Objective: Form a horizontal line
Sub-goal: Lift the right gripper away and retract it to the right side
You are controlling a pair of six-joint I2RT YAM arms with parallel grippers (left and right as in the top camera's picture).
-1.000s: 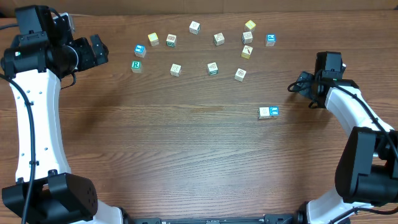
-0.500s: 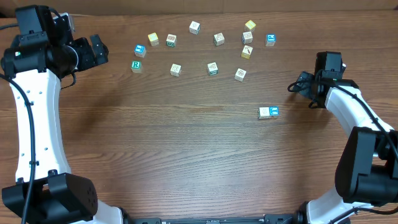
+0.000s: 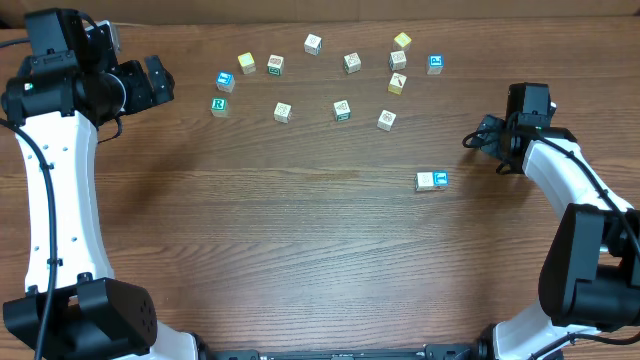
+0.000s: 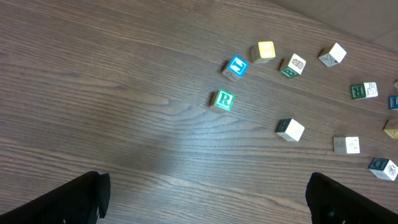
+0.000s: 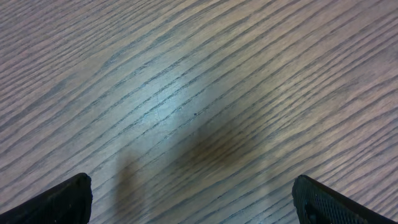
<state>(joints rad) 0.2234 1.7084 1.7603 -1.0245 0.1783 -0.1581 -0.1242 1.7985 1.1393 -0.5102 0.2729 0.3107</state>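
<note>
Overhead view first: where is the horizontal line? — Ana

It lies on the table, toward the right side. I see only two cubes in it: a cream cube and a blue letter cube, touching side by side. The green "R" cube is well apart from them, at the far left, just beside a loose blue cube. — Ben

And the left tool? — Ana

Its jaws stand wide apart and nothing is between them. It is near the green "R" cube but does not touch it. In the left wrist view this cube lies on the wood ahead of the fingers. — Ben

The right tool? — Ana

Also wide open and empty. It is to the right of the line and apart from it. The right wrist view shows only bare wood between its two dark tips. — Ben
</note>
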